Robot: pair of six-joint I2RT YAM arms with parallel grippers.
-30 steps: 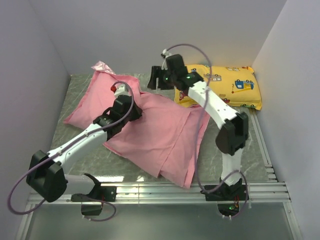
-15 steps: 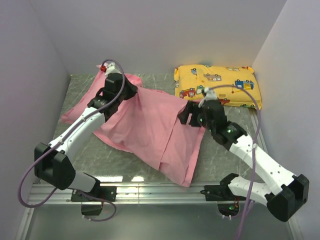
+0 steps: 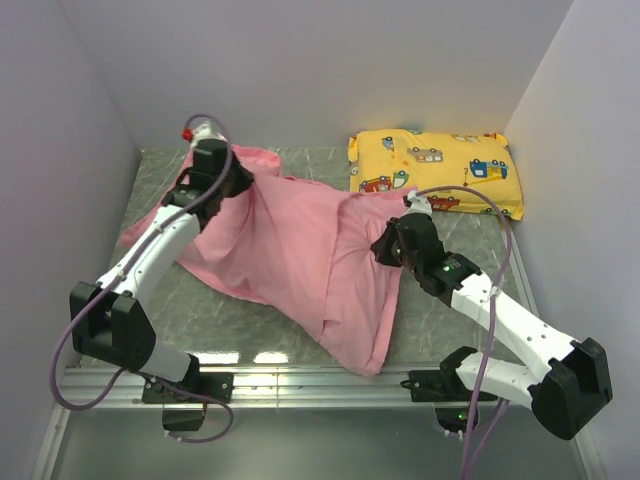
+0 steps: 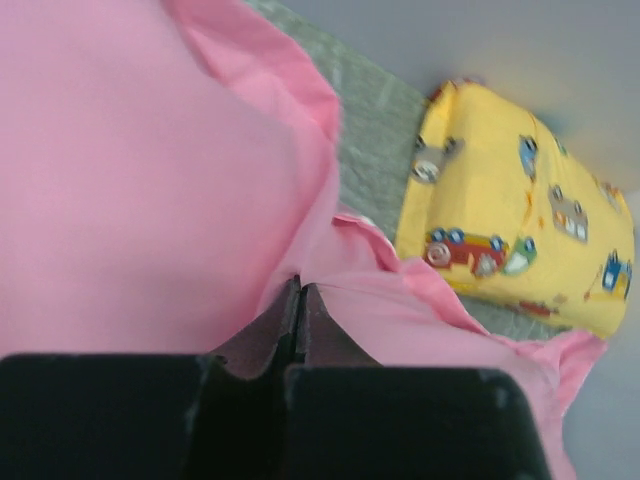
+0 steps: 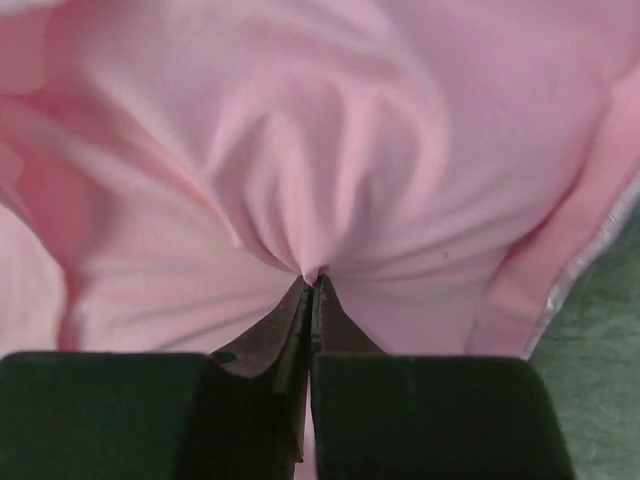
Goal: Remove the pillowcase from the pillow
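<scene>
Pillowcase: thin slick satin, limp and light, draped from far-left corner of worktop toward middle of near edge. Prob. slips out of a weak pinch, so best to take gathered folds or hem, not flat cloth. Left claw pinched tight on fabric at far-left end; right claw nipped on a bunched fold by case's right edge, near yellow cushion. Pillow is the yellow cushion, outside the case at far right; soft, bulkier.
</scene>
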